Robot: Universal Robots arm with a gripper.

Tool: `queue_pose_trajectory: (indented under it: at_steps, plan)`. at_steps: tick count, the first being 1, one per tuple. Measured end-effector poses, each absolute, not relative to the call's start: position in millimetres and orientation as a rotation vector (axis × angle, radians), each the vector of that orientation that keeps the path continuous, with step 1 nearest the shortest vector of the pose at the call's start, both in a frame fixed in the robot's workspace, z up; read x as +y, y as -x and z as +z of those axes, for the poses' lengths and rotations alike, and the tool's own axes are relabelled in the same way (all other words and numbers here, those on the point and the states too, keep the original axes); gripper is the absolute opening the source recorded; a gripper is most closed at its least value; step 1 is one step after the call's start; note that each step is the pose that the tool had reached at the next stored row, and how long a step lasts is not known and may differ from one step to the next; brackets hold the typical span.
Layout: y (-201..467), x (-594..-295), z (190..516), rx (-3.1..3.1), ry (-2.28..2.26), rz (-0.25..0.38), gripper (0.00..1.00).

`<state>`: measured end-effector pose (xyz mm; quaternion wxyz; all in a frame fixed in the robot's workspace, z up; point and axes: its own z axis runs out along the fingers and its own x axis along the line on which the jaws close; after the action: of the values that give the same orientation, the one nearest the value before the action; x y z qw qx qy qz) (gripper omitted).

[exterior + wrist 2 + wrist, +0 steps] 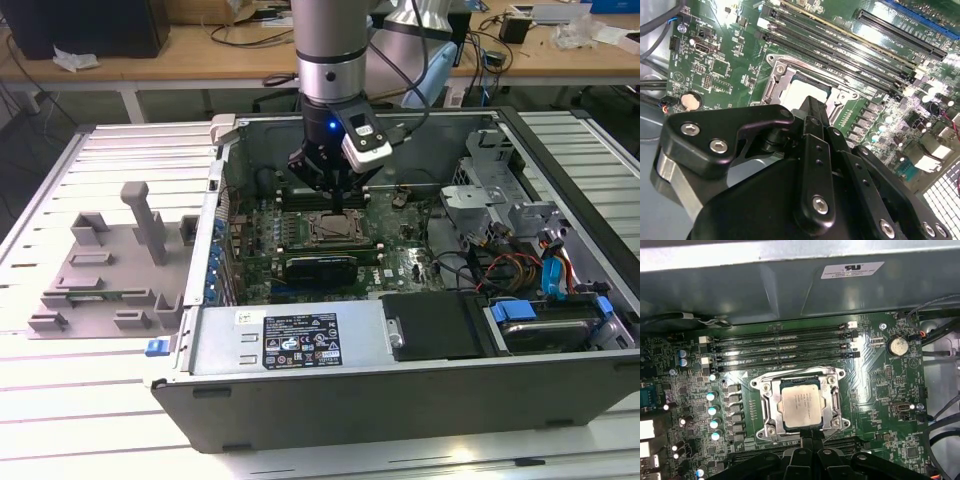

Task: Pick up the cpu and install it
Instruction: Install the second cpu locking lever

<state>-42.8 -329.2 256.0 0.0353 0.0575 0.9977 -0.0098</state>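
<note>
The arm reached down into the open computer case (pixel 400 400), with the gripper (pixel 338 203) hanging just above the socket (pixel 333 227) on the green board (pixel 400 262). In the first wrist view the cpu (pixel 801 403) lay flat inside the metal socket frame (pixel 832 402), silver top up, apart from the gripper (pixel 807 437) at the frame's near edge. In the second wrist view the fingers (pixel 815 120) were pressed together into one narrow tip over the chip (pixel 802 90), holding nothing. Memory slots (pixel 785 347) ran beside the socket. On the exterior view's left, a grey tray (pixel 100 275) sat on the table (pixel 60 400) outside the case.
</note>
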Motion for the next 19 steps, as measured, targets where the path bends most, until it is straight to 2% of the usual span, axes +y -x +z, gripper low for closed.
queue_pose_trajectory:
  at_steps: [8, 15, 19]
  plan:
    - [43, -331, 261, 3.066, -0.177, -0.030, 0.11]
    - [43, -356, 260, 3.066, -0.177, -0.029, 0.11]
    - [48, -364, 256, 3.064, -0.172, -0.007, 0.11]
